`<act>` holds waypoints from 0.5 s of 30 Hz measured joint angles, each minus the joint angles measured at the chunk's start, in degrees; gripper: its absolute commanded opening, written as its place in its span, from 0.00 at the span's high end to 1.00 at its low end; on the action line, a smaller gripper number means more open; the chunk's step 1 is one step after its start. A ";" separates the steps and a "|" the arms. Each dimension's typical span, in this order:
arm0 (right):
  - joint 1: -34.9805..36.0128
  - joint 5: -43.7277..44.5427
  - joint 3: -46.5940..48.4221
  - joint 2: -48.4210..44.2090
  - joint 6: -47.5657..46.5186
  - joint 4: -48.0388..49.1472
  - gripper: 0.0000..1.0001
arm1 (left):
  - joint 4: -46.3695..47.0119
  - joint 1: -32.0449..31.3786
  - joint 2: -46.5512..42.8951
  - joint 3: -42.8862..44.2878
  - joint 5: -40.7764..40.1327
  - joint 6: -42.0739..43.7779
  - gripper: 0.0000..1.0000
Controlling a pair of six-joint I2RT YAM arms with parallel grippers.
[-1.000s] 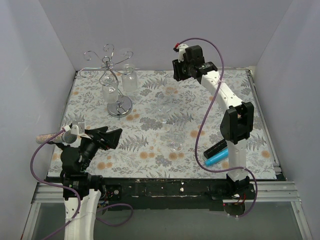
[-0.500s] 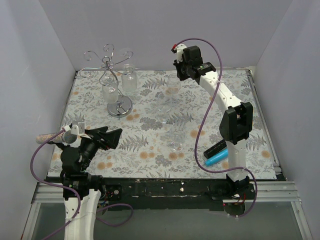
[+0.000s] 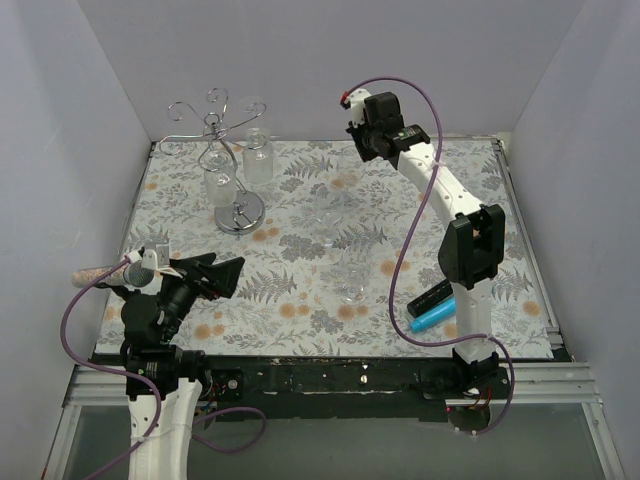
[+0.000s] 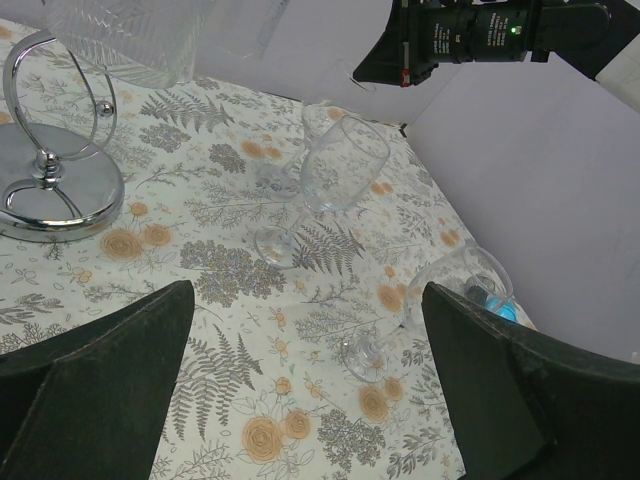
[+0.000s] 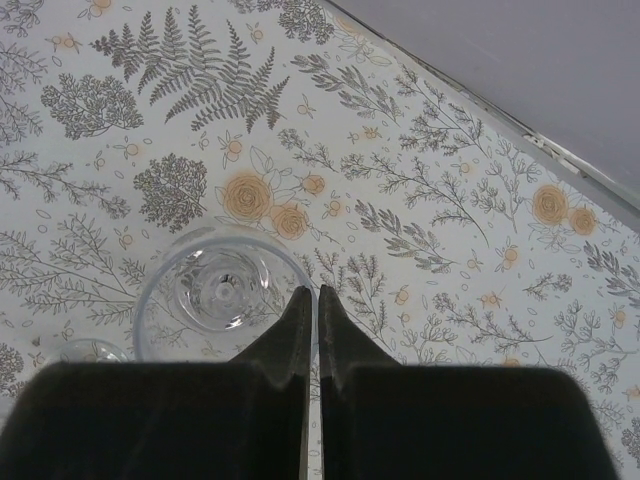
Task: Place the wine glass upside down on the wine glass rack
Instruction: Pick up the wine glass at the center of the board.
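Step in hand: glass just grasped by its rim. The right gripper was clenched, its two black fingers pressed together with only the thin glass rim between them. It was at the rim of the clear stemmed wine glass, which stood upright on the fern-and-flower printed table cover, near the back of the table. In the right wrist view the fingertips lined up with the near edge of the glass rim. The top view put the gripper at the glass's rim, so I judged it pinched.

The left gripper was released, fingers spread wide, well above the near left of the table and holding nothing.

A second clear wine glass stood upright nearer the arms, apart from the held one.

The tall silver wire rack with twisted stem and curled arms stood at the far left on its round shiny base, well apart from the held glass. Two clear glass vessels were already at the rack, apparently hung from its arms.

A blue cylinder and a black bar lay by the right arm's base.

Next move, my judgement: keep the right fingers closed on the rim and move the glass. Then invert it and slide the foot into a free curl. Risk is the thin glass tipping or slipping.
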 measured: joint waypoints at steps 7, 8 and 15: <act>0.15 0.70 -0.96 -1.79 -1.33 -0.33 0.99 | 0.00 0.00 0.00 0.00 0.00 0.00 0.02; 0.15 0.90 -1.42 -2.71 -1.49 -0.46 0.99 | 0.00 0.00 0.00 0.00 0.00 0.00 0.02; 0.04 0.98 -4.33 -9.55 -1.88 -0.63 0.99 | 0.00 0.00 0.00 0.00 0.02 -0.02 0.02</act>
